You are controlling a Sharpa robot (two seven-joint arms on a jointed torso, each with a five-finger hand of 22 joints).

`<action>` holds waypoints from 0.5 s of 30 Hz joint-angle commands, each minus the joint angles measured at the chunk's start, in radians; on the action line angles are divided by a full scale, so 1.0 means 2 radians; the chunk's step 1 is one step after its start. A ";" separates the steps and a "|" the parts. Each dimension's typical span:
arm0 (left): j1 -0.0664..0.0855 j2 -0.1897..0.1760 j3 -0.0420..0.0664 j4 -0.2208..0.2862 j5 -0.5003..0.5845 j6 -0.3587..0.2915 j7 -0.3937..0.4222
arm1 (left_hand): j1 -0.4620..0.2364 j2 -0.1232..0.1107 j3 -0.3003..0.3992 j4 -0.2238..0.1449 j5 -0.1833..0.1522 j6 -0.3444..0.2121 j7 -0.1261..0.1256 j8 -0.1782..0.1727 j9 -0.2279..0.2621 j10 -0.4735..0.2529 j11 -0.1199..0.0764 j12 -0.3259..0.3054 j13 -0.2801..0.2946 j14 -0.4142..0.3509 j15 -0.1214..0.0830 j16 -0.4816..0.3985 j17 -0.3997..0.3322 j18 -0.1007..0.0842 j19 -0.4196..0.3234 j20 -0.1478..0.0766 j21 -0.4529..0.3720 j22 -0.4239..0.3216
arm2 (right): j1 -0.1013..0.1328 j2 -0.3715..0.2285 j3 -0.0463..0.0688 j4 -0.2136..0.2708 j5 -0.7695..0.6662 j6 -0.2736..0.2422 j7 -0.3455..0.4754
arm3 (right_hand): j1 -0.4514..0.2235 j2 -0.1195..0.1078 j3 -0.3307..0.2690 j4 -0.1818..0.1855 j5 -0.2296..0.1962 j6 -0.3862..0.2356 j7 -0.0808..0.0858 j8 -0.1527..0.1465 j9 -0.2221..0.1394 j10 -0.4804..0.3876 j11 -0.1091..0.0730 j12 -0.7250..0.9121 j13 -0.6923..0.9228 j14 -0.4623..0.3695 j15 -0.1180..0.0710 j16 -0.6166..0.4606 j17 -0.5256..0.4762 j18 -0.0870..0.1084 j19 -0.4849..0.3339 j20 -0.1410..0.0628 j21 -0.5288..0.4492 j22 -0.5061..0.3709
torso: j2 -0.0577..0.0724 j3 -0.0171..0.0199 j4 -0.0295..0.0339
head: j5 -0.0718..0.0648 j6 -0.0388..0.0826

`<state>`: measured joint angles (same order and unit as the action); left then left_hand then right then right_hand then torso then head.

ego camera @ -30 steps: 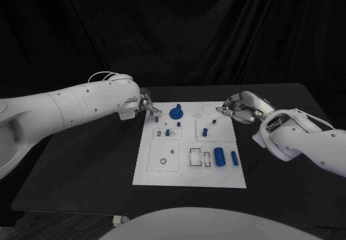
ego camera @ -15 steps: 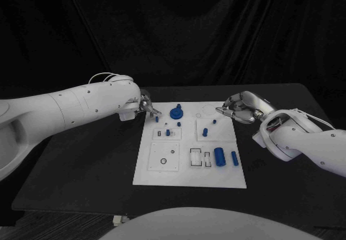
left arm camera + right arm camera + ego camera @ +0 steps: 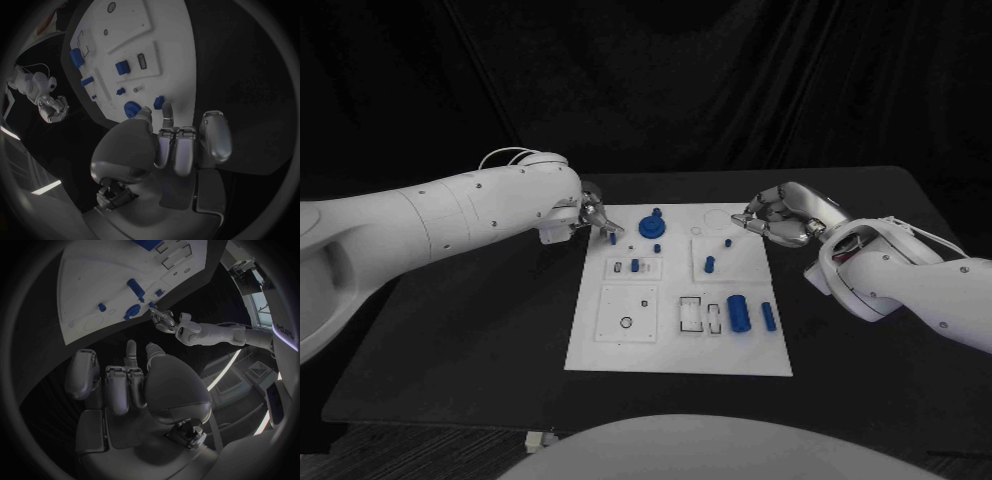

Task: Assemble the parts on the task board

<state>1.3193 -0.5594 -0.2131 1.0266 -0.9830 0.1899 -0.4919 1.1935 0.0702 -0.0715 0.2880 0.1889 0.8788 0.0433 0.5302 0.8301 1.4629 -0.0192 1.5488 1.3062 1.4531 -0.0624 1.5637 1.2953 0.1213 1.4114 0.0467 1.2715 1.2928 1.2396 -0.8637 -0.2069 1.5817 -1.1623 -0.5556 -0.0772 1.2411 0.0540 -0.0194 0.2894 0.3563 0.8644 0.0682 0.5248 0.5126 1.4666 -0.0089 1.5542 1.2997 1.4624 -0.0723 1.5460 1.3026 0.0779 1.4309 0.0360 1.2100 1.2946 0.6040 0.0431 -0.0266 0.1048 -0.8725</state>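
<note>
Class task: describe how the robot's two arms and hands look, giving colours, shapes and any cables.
Both arms are smooth, rounded white shells. The left hand and right hand are silver metal with many fingers tipped by pale pads. Thin white cables loop at each wrist.

Dim overall, black backdrop; wrist views w/ fisheye bending at edges.

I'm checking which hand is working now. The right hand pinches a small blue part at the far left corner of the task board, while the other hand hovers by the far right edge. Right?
Not quite: it is the left hand that hovers above, without pinching, the small blue part at the far left corner of the task board, as the head view shows. The right hand is the one by the far right edge.
</note>
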 commanded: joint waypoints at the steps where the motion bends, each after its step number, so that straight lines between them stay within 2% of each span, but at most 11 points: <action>1: -0.001 0.002 0.000 0.000 0.003 0.009 0.001 | -0.002 0.000 -0.021 0.000 -0.006 0.001 0.005 -0.008 -0.006 0.042 0.001 0.001 0.116 0.059 -0.001 0.004 0.138 -0.023 -0.005 0.000 -0.009 0.071 | -0.001 0.000 0.000 0.000 -0.003 0.002 -0.008 | 0.012 -0.002 -0.001 -0.003 0.010 -0.004 -0.003 0.002 0.003 0.052 0.000 0.008 0.136 0.054 0.001 0.012 0.134 0.001 0.002 0.002 -0.003 0.086 | 0.000 0.0000 -0.0001 | 0.000 0.000; 9: -0.003 0.003 0.000 -0.003 0.003 0.011 0.001 | 0.000 0.002 -0.021 -0.001 -0.004 0.001 0.005 -0.009 -0.006 0.041 0.002 0.000 0.114 0.059 -0.001 0.004 0.138 -0.022 -0.006 0.000 -0.010 0.071 | -0.001 0.000 0.000 0.000 -0.003 0.003 -0.009 | 0.012 -0.002 -0.001 -0.003 0.011 -0.004 -0.003 0.002 0.003 0.052 0.000 0.008 0.136 0.054 0.001 0.012 0.134 0.001 0.002 0.002 -0.003 0.086 | 0.000 0.0001 0.0000 | -0.001 0.000; 15: -0.004 0.005 0.000 -0.003 0.003 0.012 0.001 | 0.010 0.003 -0.020 -0.005 0.013 0.001 0.005 -0.011 -0.007 0.040 0.002 -0.001 0.113 0.059 0.000 0.004 0.138 -0.022 -0.008 0.001 -0.012 0.073 | -0.001 0.001 0.000 -0.001 -0.003 0.004 -0.009 | 0.012 -0.002 -0.001 -0.003 0.011 -0.004 -0.003 0.002 0.003 0.052 0.000 0.008 0.136 0.054 0.001 0.012 0.134 0.001 0.002 0.002 -0.003 0.086 | 0.000 0.0001 -0.0001 | 0.000 0.000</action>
<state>1.3142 -0.5528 -0.2131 1.0206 -0.9828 0.2009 -0.4943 1.1989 0.0755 -0.0852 0.2744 0.2027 0.8788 0.0434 0.5188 0.8264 1.4630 -0.0191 1.5484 1.3062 1.4532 -0.0622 1.5637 1.2953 0.1215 1.4070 0.0510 1.2561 1.2929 1.2396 -0.8622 -0.2069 1.5793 -1.1623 -0.5525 -0.0789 1.2411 0.0540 -0.0193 0.2894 0.3563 0.8644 0.0682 0.5248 0.5125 1.4666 -0.0089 1.5542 1.2997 1.4624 -0.0723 1.5460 1.3026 0.0779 1.4309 0.0360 1.2100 1.2946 0.6041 0.0431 -0.0267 0.1034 -0.8725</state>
